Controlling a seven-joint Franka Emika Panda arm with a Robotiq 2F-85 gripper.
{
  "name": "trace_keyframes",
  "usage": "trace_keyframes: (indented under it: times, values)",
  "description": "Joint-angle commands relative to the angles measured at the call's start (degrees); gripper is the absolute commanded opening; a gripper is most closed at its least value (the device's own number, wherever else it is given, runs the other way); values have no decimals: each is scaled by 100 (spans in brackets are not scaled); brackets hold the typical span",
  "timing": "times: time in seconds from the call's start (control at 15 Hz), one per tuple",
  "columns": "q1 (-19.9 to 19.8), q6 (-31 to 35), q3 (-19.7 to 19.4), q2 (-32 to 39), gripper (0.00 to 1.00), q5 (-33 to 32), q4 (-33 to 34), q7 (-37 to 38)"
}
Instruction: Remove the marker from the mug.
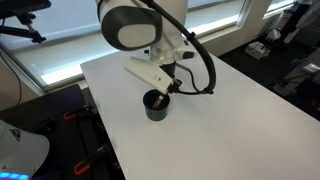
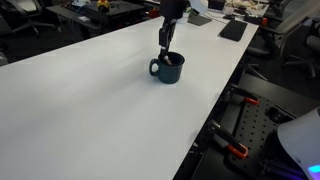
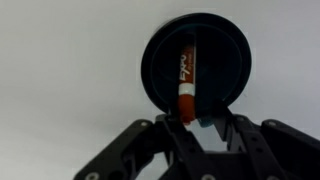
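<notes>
The mug (image 1: 156, 106) is a small near-black cup standing on the white table; it also shows in the other exterior view (image 2: 169, 68) and, from above, in the wrist view (image 3: 196, 60). The marker (image 3: 186, 75) stands inside the mug, with a red-orange body and a white band, its upper end rising to my fingertips. My gripper (image 3: 187, 118) hangs straight over the mug, its fingers part open around the marker's top end. It shows just above the mug's rim in both exterior views (image 1: 165, 86) (image 2: 165, 42).
The white table (image 2: 90, 100) spreads wide around the mug. Its edges drop off to black frames with orange clamps (image 2: 235, 150). A dark flat pad (image 2: 233, 30) lies at the far end. A black cable (image 1: 205, 75) loops off my arm beside the mug.
</notes>
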Motion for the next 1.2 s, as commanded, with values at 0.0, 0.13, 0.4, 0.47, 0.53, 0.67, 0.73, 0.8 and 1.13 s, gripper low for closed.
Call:
trace_keyframes:
  times: [0.0,0.13,0.4,0.47,0.53,0.67,0.73,0.8,1.13]
  values:
    - [-102,30,28,18,43,-87,-26,14]
    - [-135,13,15,43,49,-139,-28,36]
    - [-176,1,-15,106,55,-283,-25,102]
    - [-189,18,-12,136,54,-296,-28,86]
    - [-202,71,-2,164,46,-299,-40,60]
    - [-219,100,-4,202,35,-376,-37,64]
    - [-230,110,-6,202,26,-410,-35,68]
    - [-236,103,-4,195,29,-430,-38,70]
    - [-229,101,-10,180,45,-506,-47,98]
